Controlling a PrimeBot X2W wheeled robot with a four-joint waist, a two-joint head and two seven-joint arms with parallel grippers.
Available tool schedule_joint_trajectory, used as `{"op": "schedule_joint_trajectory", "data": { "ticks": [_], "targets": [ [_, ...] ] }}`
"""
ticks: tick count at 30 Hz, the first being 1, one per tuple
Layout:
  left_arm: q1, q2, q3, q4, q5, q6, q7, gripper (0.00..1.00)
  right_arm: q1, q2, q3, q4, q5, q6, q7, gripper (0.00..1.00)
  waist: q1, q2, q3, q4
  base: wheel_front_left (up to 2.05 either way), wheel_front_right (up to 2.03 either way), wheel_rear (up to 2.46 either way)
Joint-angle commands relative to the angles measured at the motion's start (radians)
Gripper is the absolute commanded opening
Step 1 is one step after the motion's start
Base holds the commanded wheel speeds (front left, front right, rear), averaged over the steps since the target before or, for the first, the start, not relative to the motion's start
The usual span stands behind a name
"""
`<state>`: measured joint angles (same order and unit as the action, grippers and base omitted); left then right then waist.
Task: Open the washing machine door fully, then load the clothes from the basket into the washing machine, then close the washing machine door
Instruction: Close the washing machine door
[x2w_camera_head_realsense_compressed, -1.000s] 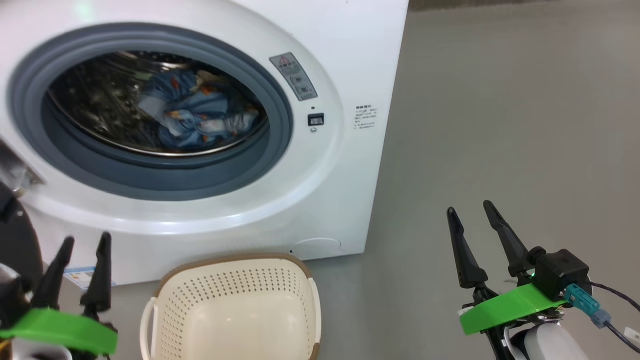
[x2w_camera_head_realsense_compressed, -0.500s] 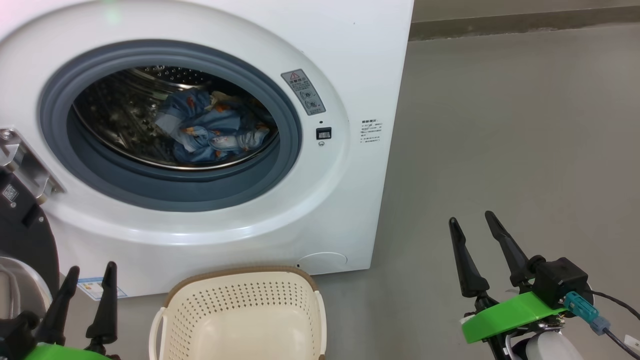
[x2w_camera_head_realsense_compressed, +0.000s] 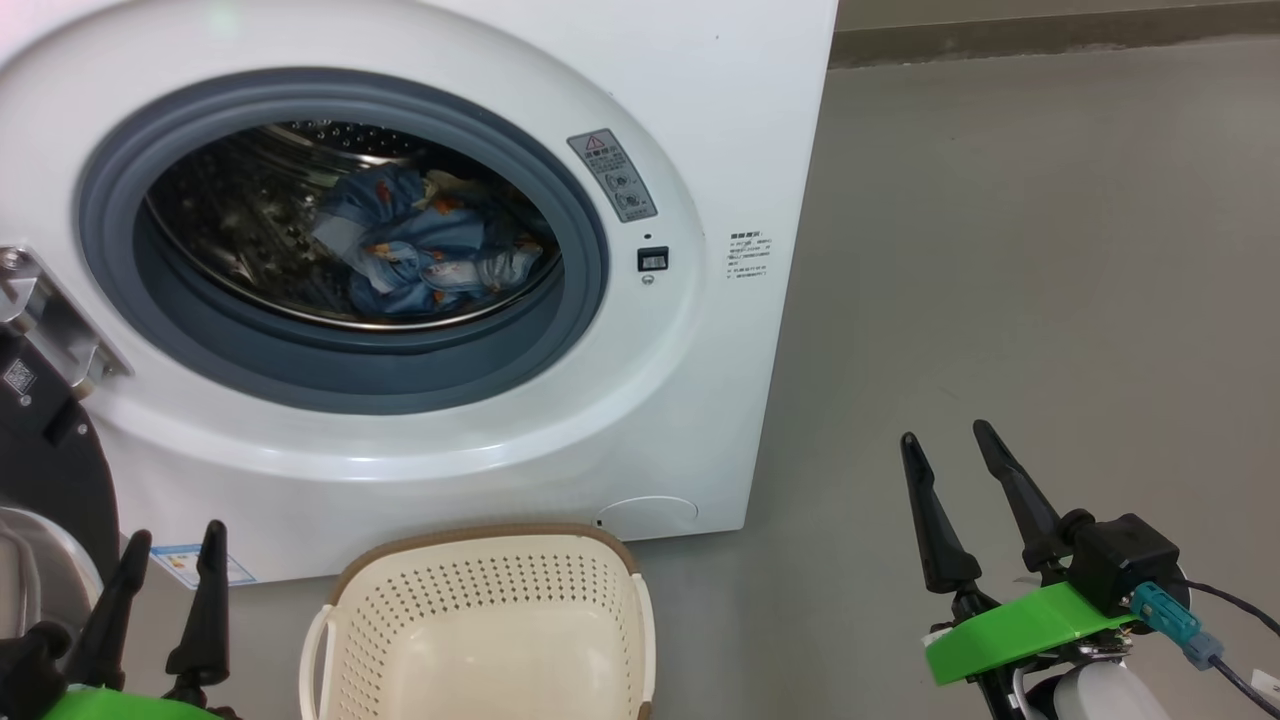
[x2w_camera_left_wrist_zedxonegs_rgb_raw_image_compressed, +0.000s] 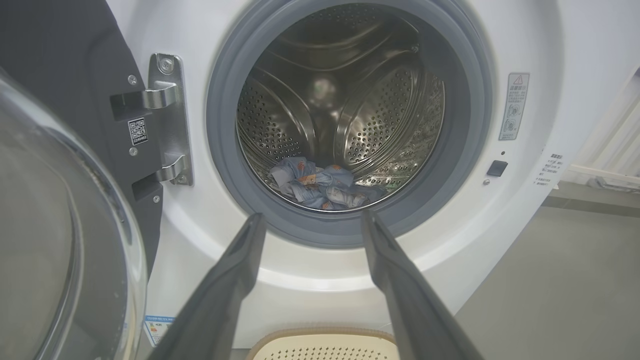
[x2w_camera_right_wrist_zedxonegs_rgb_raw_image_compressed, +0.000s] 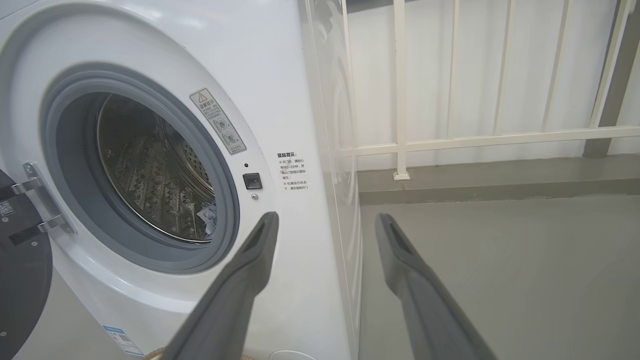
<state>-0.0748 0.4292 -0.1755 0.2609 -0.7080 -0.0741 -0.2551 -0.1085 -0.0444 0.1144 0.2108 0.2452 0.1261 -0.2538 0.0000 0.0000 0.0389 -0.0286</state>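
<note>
Both pairs of fingers are spread apart and hold nothing. The clothes (x2w_camera_head_realsense_compressed: 420, 255) lie in the drum of the washing machine (x2w_camera_head_realsense_compressed: 700, 100), ahead of and above the left fingers (x2w_camera_head_realsense_compressed: 205, 600). The basket (x2w_camera_head_realsense_compressed: 480, 540) sits just to their right and looks empty as far as it shows. The door (x2w_camera_left_wrist_zedxonegs_rgb_raw_image_compressed: 50, 225) hangs open close on their left, so closing it seems to be what remains. The right fingers (x2w_camera_head_realsense_compressed: 928, 520) are well off to the right of the machine.

The risks I see:
- A fold near the drum's front lip could get pinched in the seal.
- The glossy door could slip off a finger.
- A weak push might leave the latch uncaught.
- The swinging door might clip the basket rim.
</note>
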Motion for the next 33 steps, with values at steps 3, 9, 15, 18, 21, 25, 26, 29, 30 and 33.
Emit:
{"op": "schedule_joint_trajectory", "data": {
  "ticks": [3, 9, 15, 18, 21, 25, 26, 29, 30, 33],
  "targets": [
    [-0.031, 0.034, 0.051, -0.023, 0.015, -0.007, -0.007, 1.00, -0.017, -0.006, 0.021, -0.023, -0.003, 0.005, -0.008, 1.00, 0.0000, 0.0000, 0.002, -0.002, 0.00, 0.00, 0.00],
    [-0.035, 0.023, 0.064, -0.018, 0.014, -0.018, -0.007, 1.00, -0.020, -0.006, 0.020, -0.019, 0.000, 0.005, -0.008, 1.00, 0.0000, 0.0000, 0.001, -0.005, 0.00, 0.00, 0.00],
    [-0.039, 0.017, 0.065, -0.009, 0.022, -0.028, -0.007, 1.00, -0.024, -0.006, 0.022, -0.017, 0.002, 0.005, -0.008, 1.00, 0.0000, 0.0000, 0.001, -0.006, 0.00, 0.00, 0.00],
    [-0.039, 0.016, 0.066, -0.003, 0.030, -0.030, -0.007, 1.00, -0.024, -0.006, 0.022, -0.017, 0.001, 0.005, -0.008, 1.00, 0.0000, 0.0000, 0.001, -0.006, 0.00, 0.00, 0.00],
    [-0.040, 0.013, 0.073, 0.003, 0.039, -0.030, -0.007, 1.00, -0.025, -0.006, 0.023, -0.014, 0.000, 0.005, -0.008, 1.00, 0.0000, 0.0000, 0.000, -0.006, 0.00, 0.00, 0.00],
    [-0.040, 0.009, 0.079, 0.010, 0.046, -0.031, -0.007, 1.00, -0.025, -0.006, 0.022, -0.012, 0.000, 0.005, -0.008, 1.00, 0.0000, 0.0000, 0.000, -0.006, 0.00, 0.00, 0.00],
    [-0.040, 0.008, 0.080, 0.012, 0.048, -0.032, -0.007, 1.00, -0.025, -0.006, 0.022, -0.011, -0.001, 0.005, -0.008, 1.00, 0.0000, 0.0000, -0.001, -0.006, 0.00, 0.00, 0.00],
    [-0.041, 0.000, 0.088, 0.014, 0.046, -0.033, -0.007, 1.00, -0.025, -0.006, 0.022, -0.010, -0.001, 0.005, -0.008, 1.00, 0.0000, 0.0000, 0.000, -0.006, 0.00, 0.00, 0.00],
    [-0.041, -0.002, 0.091, 0.015, 0.044, -0.034, -0.007, 1.00, -0.025, -0.006, 0.022, -0.010, -0.001, 0.005, -0.008, 1.00, 0.0000, 0.0000, 0.000, -0.005, 0.00, 0.00, 0.00],
    [-0.042, -0.004, 0.095, 0.016, 0.044, -0.037, -0.007, 1.00, -0.026, -0.006, 0.023, -0.010, 0.000, 0.005, -0.008, 1.00, 0.0000, 0.0000, 0.002, -0.006, -0.05, 0.05, 0.00]
  ]
}}
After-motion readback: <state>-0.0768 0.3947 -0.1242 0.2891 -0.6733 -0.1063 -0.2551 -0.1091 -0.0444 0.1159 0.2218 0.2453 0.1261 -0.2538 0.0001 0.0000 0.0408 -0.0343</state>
